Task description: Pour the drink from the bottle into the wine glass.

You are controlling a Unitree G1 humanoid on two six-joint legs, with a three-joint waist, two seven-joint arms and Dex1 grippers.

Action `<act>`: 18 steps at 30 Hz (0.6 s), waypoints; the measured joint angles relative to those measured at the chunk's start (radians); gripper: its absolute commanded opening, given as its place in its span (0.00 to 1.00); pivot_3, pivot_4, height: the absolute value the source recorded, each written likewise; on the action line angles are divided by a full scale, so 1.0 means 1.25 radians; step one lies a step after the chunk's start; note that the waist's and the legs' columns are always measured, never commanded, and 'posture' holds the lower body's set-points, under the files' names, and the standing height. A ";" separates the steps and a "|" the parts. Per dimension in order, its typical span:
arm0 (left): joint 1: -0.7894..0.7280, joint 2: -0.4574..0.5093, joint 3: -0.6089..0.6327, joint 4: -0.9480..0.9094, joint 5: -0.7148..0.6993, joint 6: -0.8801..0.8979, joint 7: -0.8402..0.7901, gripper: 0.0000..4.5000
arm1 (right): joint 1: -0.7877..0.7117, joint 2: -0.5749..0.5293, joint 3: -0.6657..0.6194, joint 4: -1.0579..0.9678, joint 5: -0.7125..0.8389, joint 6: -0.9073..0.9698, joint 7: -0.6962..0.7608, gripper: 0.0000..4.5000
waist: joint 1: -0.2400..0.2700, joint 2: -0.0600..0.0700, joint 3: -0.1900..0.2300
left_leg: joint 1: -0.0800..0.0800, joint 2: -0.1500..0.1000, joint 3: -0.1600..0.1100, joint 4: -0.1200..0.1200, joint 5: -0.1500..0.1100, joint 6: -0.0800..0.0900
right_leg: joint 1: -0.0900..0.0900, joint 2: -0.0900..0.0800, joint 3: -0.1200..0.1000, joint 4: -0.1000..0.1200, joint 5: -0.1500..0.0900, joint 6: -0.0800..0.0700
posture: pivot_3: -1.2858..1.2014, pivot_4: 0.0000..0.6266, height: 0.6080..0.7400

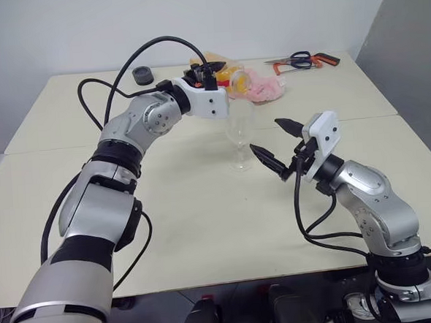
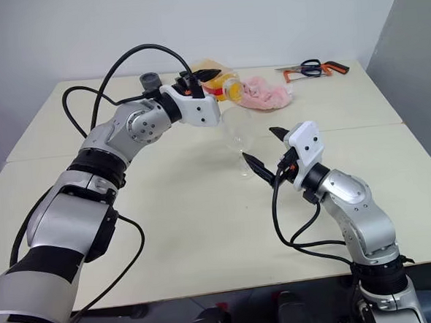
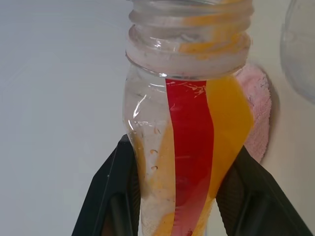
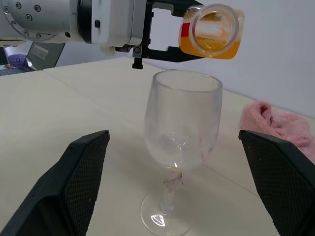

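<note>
My left gripper (image 1: pixel 211 74) is shut on the bottle (image 1: pixel 236 78), gripping its body between both fingers (image 3: pixel 115 196). The bottle (image 4: pixel 211 32) lies tipped almost level. Its uncapped mouth hangs just above the rim of the wine glass (image 4: pixel 182 118). The orange drink (image 4: pixel 212 50) pools along the bottle's lower side and reaches the neck (image 3: pixel 216 44). The wine glass (image 1: pixel 239 134) stands upright on the table, and its bowl looks clear. My right gripper (image 1: pixel 266 135) is open beside the glass on its right, both fingers pointing at it and neither touching.
A pink cloth (image 1: pixel 266 89) lies just behind the glass. Dark-handled scissors and an orange tool rest at the table's far right edge. A black tape roll (image 1: pixel 143 76) sits at the far left. A seam (image 1: pixel 388 117) crosses the cream table.
</note>
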 measured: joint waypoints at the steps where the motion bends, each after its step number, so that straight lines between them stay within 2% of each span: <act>1: -0.001 0.001 -0.001 0.002 0.005 0.000 0.002 0.36 | 0.000 0.000 0.000 0.001 0.000 -0.001 0.000 1.00 | 0.000 0.000 0.000 | 0.000 0.000 0.000 0.000 0.000 0.000 | 0.000 0.000 0.000 0.000 0.000 0.000 | 0.52 0.24 1.00; 18: -0.005 0.015 -0.015 0.012 0.039 -0.010 0.041 0.36 | 0.000 0.000 0.000 0.002 0.000 -0.009 0.002 1.00 | 0.000 0.000 0.000 | 0.000 0.000 0.000 0.000 0.000 0.000 | 0.000 0.000 0.000 0.000 0.000 0.000 | 0.52 0.24 1.00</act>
